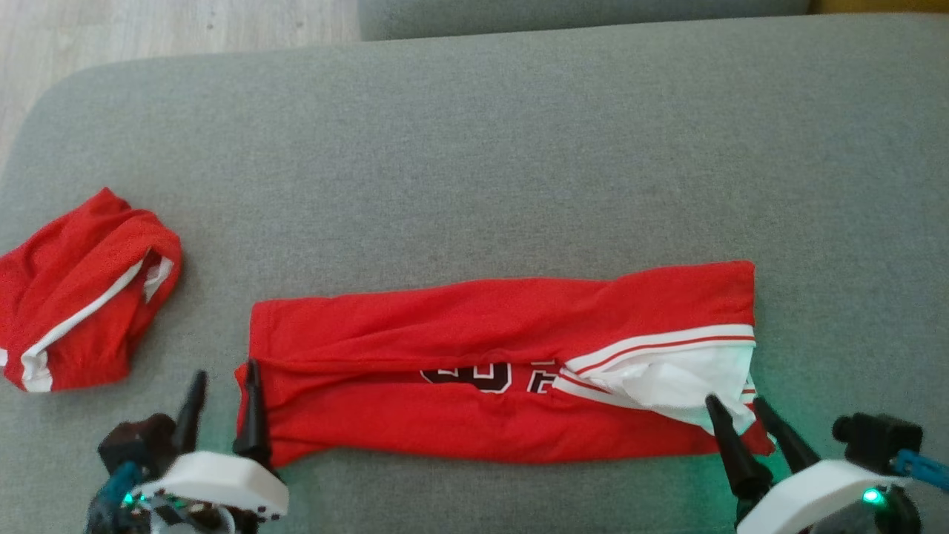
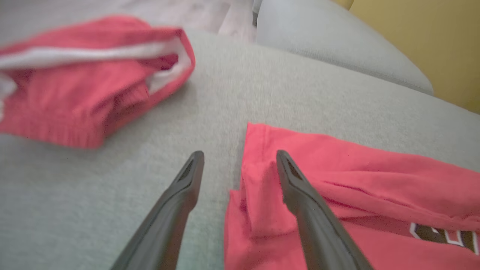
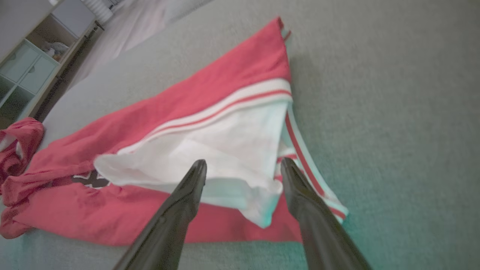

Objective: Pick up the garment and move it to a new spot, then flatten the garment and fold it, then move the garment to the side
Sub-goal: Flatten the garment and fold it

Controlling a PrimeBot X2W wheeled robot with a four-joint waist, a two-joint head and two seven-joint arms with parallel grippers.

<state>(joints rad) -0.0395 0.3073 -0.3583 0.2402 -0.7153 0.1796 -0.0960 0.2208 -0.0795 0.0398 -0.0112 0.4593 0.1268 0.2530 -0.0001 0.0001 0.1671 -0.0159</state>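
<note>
The garment [image 1: 460, 311] is a red jersey with white and red trim and dark lettering. It lies folded into a long band across the middle of the grey cushion [image 1: 474, 148]. My left gripper [image 1: 225, 371] is open at the band's near left corner. One finger is over the red cloth [image 2: 337, 161] and the other over bare cushion, as the left wrist view of the gripper [image 2: 240, 153] shows. My right gripper [image 1: 735, 404] is open at the near right corner. There the gripper [image 3: 243, 161] hovers over the white lining of the garment [image 3: 210, 93]. Neither holds anything.
A second red garment with white stripes [image 1: 74, 297] lies bunched at the cushion's left edge, also seen close by as a red bundle [image 2: 86, 86]. Another grey cushion [image 1: 578, 15] borders the back. Wooden floor [image 1: 148, 30] lies beyond the far left corner, and a shelf unit [image 3: 33, 56] stands farther off.
</note>
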